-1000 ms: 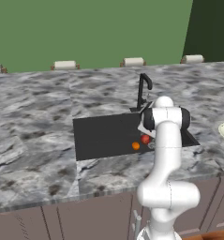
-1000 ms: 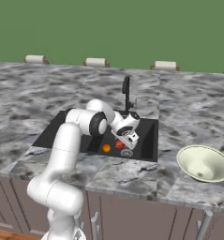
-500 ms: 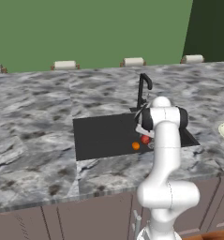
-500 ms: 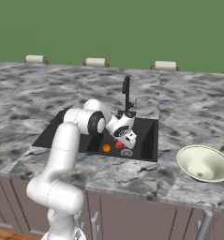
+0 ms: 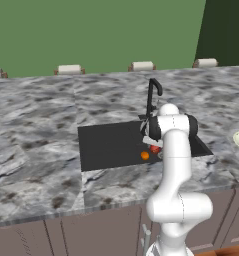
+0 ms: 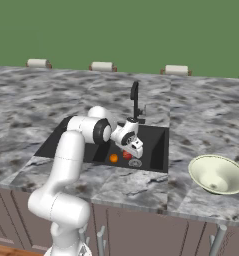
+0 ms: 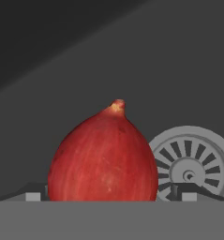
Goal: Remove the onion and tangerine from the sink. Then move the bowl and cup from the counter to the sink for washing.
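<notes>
The red onion lies on the floor of the black sink, right beside the round drain. My gripper is down in the basin and open, one fingertip on each side of the onion and apart from it. The base views show the onion under the hand and the orange tangerine just left of it; the tangerine also lies on the sink floor. The pale bowl stands on the marble counter to the right. The cup is out of view.
The thin black faucet rises at the back rim of the sink, close behind my hand. The sink's front wall is just before the fruit. A green wall backs the counter, with small white fittings along it.
The hand has edged a little lower and closer to the onion in the sink. The jaws stayed open, and the onion and tangerine have not moved.
</notes>
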Available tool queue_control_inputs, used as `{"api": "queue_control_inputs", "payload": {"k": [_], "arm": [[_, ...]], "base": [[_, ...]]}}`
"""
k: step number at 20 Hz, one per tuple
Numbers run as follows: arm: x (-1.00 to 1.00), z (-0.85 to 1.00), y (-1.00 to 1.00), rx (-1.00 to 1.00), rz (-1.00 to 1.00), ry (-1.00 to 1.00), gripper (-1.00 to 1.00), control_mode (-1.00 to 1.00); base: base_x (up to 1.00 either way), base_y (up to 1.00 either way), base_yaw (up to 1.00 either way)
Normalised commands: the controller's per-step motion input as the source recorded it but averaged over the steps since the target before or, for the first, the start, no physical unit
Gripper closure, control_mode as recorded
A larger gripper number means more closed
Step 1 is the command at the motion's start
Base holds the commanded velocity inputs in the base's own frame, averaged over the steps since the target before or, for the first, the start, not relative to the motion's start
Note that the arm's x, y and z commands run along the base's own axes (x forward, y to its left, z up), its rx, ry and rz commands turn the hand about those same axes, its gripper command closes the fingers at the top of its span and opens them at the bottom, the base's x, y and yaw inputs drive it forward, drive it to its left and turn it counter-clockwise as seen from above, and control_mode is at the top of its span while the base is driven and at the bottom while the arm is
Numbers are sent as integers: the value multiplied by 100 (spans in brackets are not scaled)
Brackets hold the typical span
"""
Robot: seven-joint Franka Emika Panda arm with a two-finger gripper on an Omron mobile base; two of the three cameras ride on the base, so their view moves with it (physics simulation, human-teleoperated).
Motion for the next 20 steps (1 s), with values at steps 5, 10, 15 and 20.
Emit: {"api": "queue_control_inputs", "payload": {"k": [5, 10, 15, 20], "arm": [[11, -1, -1, -5, 0, 11, -100, -100], [4, -5, -6, -7, -2, 13, 100, -100], [0, -10, -17, -8, -2, 10, 100, -100], [0, -4, -20, -2, -2, 7, 100, -100]], "base": [[0, 0, 0], [0, 0, 0], [0, 0, 0], [0, 0, 0]]}}
